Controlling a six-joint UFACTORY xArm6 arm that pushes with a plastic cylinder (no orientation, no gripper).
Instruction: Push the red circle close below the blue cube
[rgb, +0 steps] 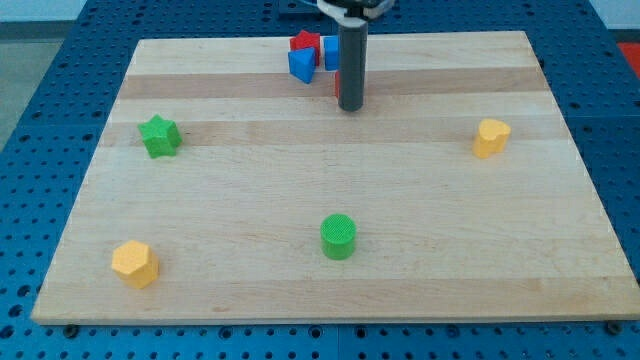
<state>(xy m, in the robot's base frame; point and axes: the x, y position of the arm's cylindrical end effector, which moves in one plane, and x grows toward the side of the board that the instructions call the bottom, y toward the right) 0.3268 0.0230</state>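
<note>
A blue triangle (302, 66) sits near the board's top edge, just left of centre. A red star-like block (305, 42) touches it from above. The blue cube (330, 52) lies right of them, partly behind the rod. Only a thin red sliver (338, 84), probably the red circle, shows at the rod's left edge, below the blue cube and right of the blue triangle. My tip (351, 107) rests on the board just below and right of this cluster, and the rod hides most of the red piece.
A green star (159, 136) lies at the view's left. A yellow block (490, 137) lies at the right. A green circle (338, 237) sits at lower centre. A yellow hexagon-like block (134, 264) is at lower left. The wooden board (420, 240) is ringed by a blue pegboard.
</note>
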